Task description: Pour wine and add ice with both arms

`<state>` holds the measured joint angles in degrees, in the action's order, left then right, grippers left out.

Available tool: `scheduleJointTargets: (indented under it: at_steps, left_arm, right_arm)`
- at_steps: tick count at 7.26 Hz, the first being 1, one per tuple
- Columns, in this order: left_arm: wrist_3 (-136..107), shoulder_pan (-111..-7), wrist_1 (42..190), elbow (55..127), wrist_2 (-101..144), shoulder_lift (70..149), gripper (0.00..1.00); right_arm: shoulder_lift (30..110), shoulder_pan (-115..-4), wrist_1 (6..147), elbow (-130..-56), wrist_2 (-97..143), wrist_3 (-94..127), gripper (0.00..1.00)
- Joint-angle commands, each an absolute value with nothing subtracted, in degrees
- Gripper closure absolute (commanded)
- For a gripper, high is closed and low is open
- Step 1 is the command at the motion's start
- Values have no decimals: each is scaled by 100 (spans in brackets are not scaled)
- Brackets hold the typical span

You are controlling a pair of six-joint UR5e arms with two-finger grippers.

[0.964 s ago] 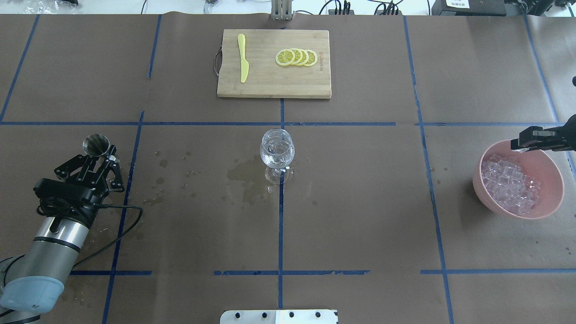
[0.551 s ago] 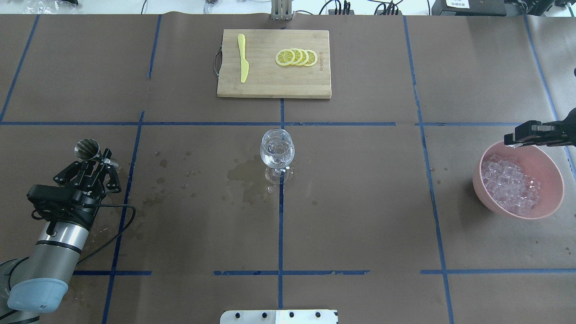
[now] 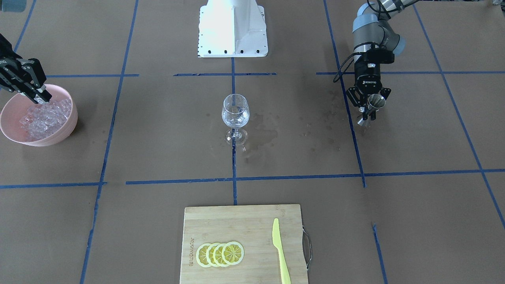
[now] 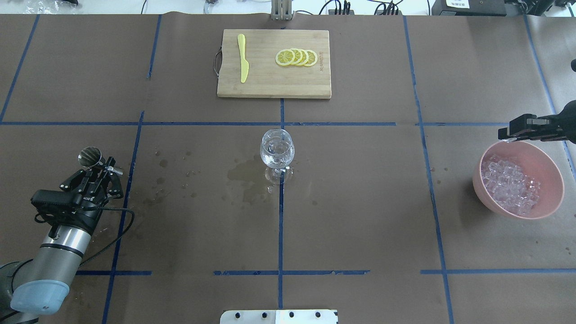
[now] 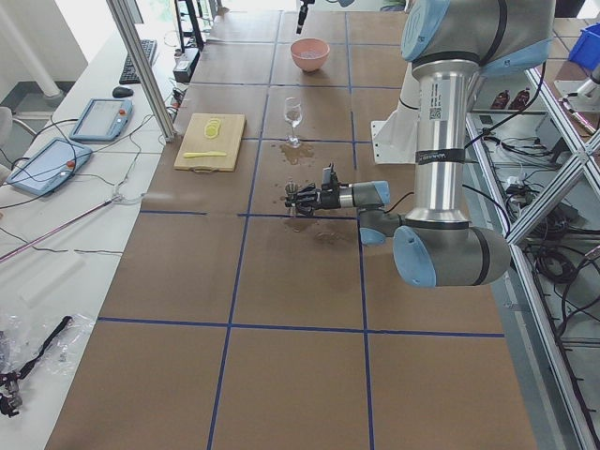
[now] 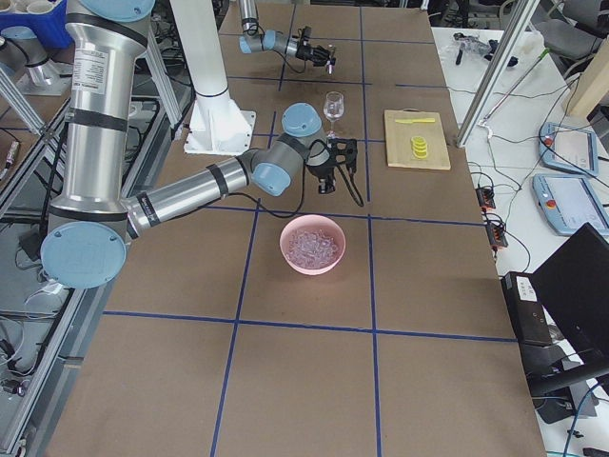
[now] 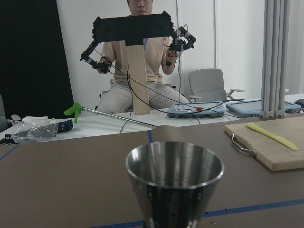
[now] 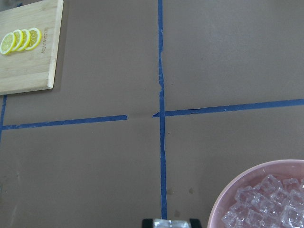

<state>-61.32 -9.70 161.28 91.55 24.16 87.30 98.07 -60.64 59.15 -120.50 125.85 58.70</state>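
You have the brown-papered table [image 4: 360,202], gridded with blue tape, under both arms. The left arm [image 4: 58,245] comes in low from its corner. The right arm [image 6: 190,195] stretches out over the table's other end. The white base block [image 3: 232,27] sits behind and between the two pincers, at the robot's edge.

The bamboo cutting board [image 4: 274,85] lies far ahead of both pincers at the far edge, roughly midway between them. The pink bowl [image 4: 478,180] sits below your right pincer [image 4: 505,134] and a little to its outer side, with the tips above the rim nearest the glass. The ice [image 4: 508,184] is heaped in that bowl, beneath and just outward of the right pincer.

The stemmed glass [image 4: 277,148] stands upright between the two pincers, well apart from each. The wine [image 3: 235,117] is the clear liquid inside it. Dark wet stains [image 4: 245,177] mark the paper beside the glass's foot, on the left pincer's side.

Your left pincer [image 3: 369,112] is clamped on the waist of a steel jigger [image 3: 376,101], which leans with its mouth upward. Its lower end is clear of the paper.

On the board, the yellow knife [image 4: 243,58] lies toward the left pincer's side and the overlapping lemon slices [image 4: 297,57] toward the right pincer's side.

The right pincer is pinching one clear cube [image 8: 170,223], seen as a glassy bit between the fingertips in its wrist view.
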Motion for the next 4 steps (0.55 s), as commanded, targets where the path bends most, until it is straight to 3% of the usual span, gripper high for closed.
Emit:
scheduleJointTargets:
  at_steps: [1, 4]
  left_arm:
    - [-6223, -906, 16137, 9018, 2452, 8736, 100]
    - [-6433, -896, 16137, 9000, 2452, 8736, 100]
  right_arm:
    - [9721, -6064, 5915, -12059, 12586, 5889, 100]
    - [9441, -6064, 5915, -12111, 12612, 6229, 100]
